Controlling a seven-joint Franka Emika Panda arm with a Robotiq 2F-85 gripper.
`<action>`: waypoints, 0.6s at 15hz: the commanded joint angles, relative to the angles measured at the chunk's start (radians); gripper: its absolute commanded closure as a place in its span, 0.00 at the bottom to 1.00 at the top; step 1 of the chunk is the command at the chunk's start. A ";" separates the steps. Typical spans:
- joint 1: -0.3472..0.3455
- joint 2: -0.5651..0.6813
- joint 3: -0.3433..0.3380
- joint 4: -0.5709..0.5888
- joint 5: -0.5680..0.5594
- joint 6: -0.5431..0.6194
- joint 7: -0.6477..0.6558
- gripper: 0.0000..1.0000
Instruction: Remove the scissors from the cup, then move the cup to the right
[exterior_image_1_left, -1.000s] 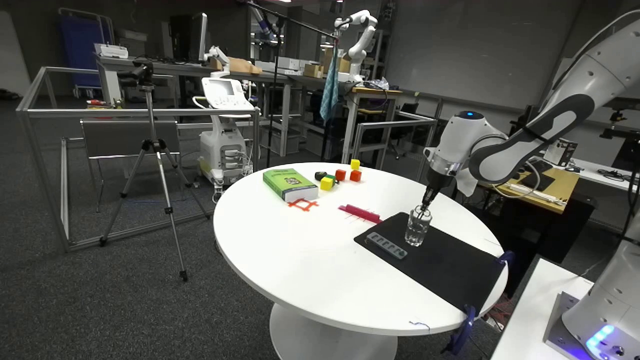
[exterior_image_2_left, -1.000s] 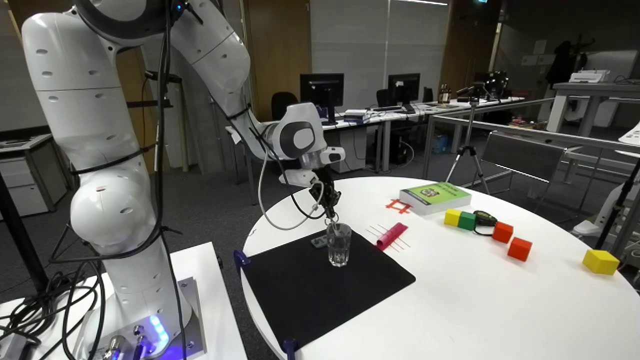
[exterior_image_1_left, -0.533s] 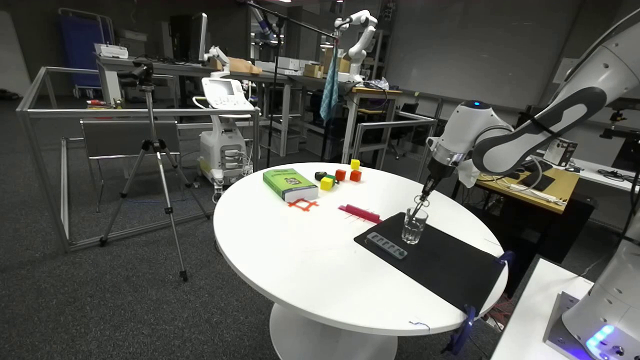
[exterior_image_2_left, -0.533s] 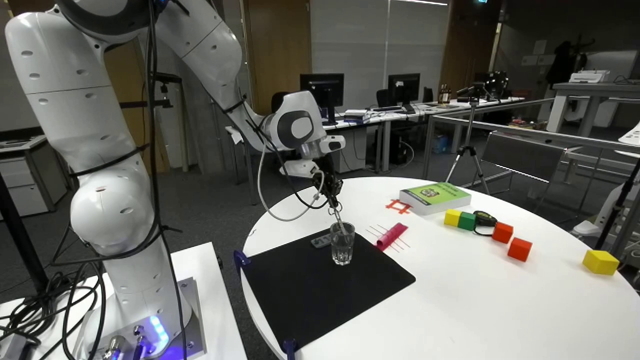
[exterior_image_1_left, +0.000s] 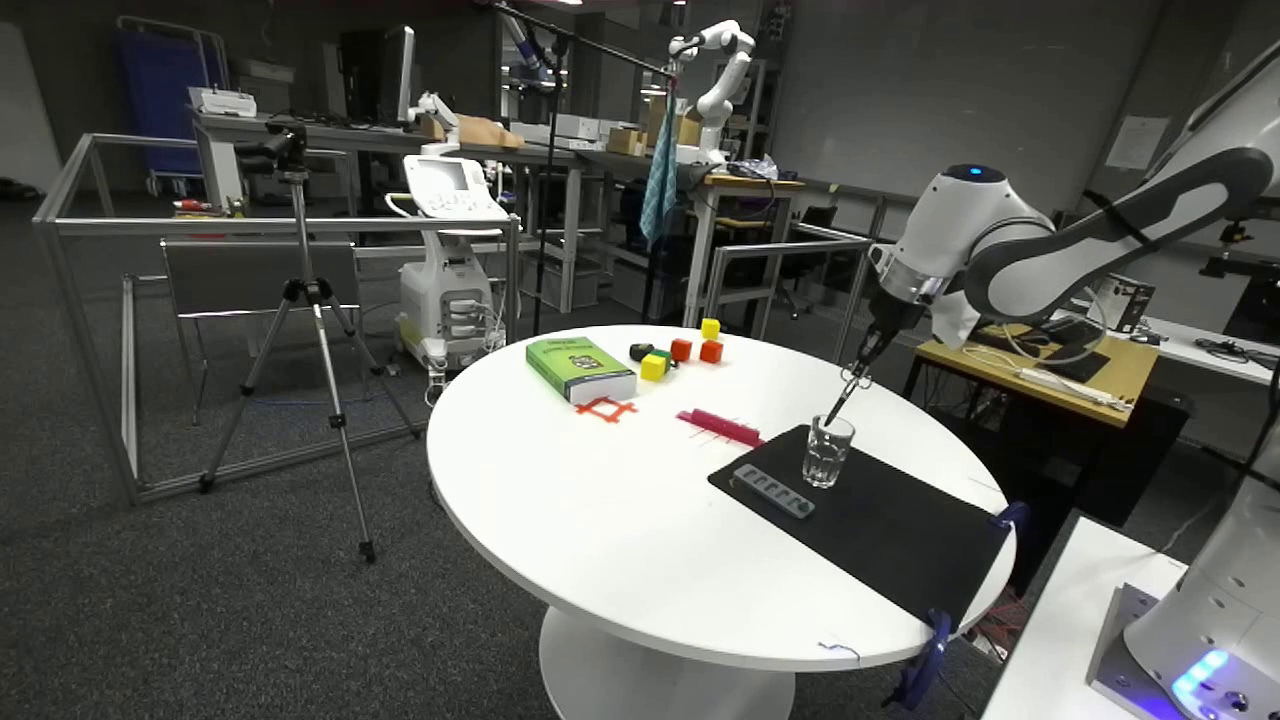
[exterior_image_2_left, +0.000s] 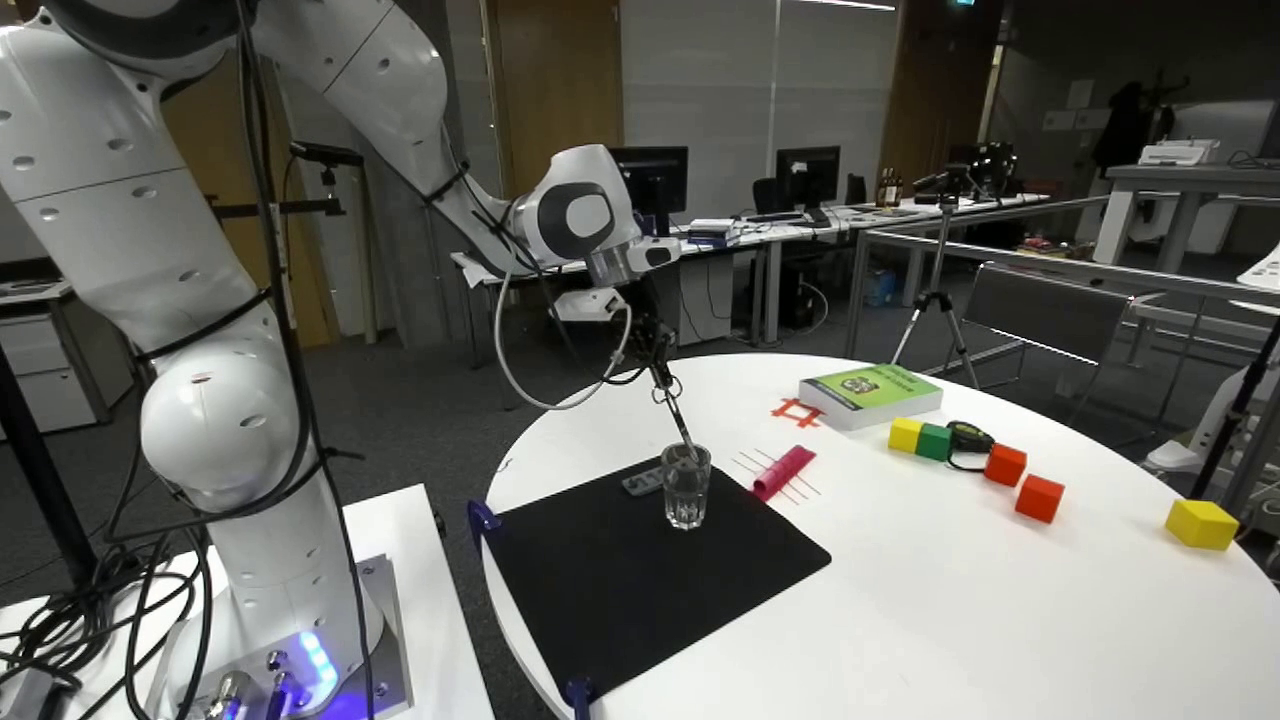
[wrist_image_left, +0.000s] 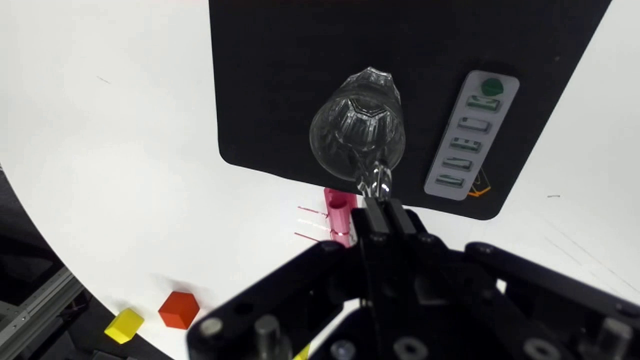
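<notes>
My gripper (wrist_image_left: 384, 201) is shut on the scissors (wrist_image_left: 376, 184), holding them near their ring handles. They slant down from the fingertips toward the clear cup (wrist_image_left: 362, 132), which stands upright on the black mat (exterior_image_2_left: 610, 580). In both exterior views the gripper (exterior_image_1_left: 856, 374) is well above the cup (exterior_image_1_left: 828, 455). The dark blades of the scissors (exterior_image_2_left: 679, 420) end at about the rim of the cup (exterior_image_2_left: 686, 492); whether the tips are just inside the mouth or level with it I cannot tell.
A grey slotted case (wrist_image_left: 472, 135) lies on the mat beside the cup. Past the mat edge is a pink holder with thin sticks (exterior_image_2_left: 784, 472). Farther off are a green book (exterior_image_2_left: 870, 394), red cubes (exterior_image_2_left: 1005, 465) and yellow cubes (exterior_image_2_left: 1202, 524). A blue clamp (exterior_image_2_left: 482, 518) grips the table edge.
The gripper has risen, drawing the scissors up so that most of their blades now show above the rim. The cup shifted slightly early on, then stayed put.
</notes>
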 joint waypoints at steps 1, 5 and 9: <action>-0.020 -0.097 0.027 -0.006 -0.002 -0.072 0.020 0.99; -0.038 -0.157 0.032 -0.008 -0.012 -0.063 0.002 0.99; -0.078 -0.188 0.037 -0.008 -0.019 -0.058 0.038 0.99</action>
